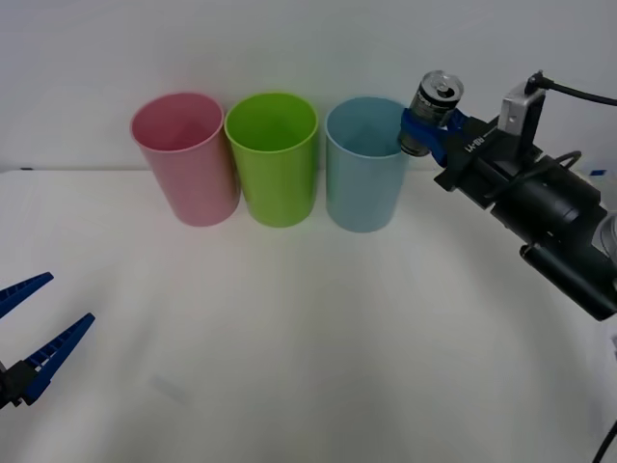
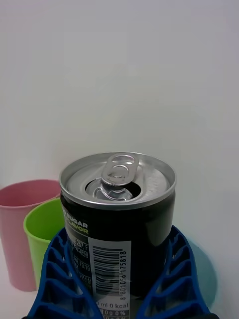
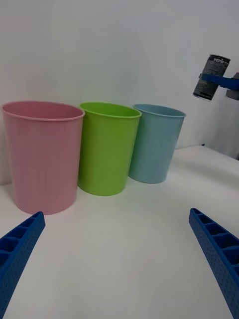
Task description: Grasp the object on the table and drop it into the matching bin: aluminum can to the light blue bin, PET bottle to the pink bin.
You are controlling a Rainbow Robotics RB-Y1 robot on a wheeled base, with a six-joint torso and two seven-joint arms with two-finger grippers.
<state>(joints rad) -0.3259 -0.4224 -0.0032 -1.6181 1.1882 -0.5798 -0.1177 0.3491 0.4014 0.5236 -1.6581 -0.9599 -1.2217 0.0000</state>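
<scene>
The right gripper [image 1: 424, 125] hangs above the right rim of the tall light blue plastic cup [image 1: 364, 178], its blue ribbed jaws clenched around the small silver-topped dark-sided aluminum can [image 1: 433, 108], which is well clear of the white desk [image 1: 308, 347] and slightly tilted. The right wrist view adds the can's opened pull-tab top [image 2: 118, 175] and barcode; the left wrist view shows it raised above the cups' rims. The tall pink plastic cup [image 1: 185, 159] and lime green plastic cup [image 1: 274, 159] stand in line beside the blue one. The left gripper [image 1: 29, 333] waits raised above the desk's left edge, jaws spread wide.
</scene>
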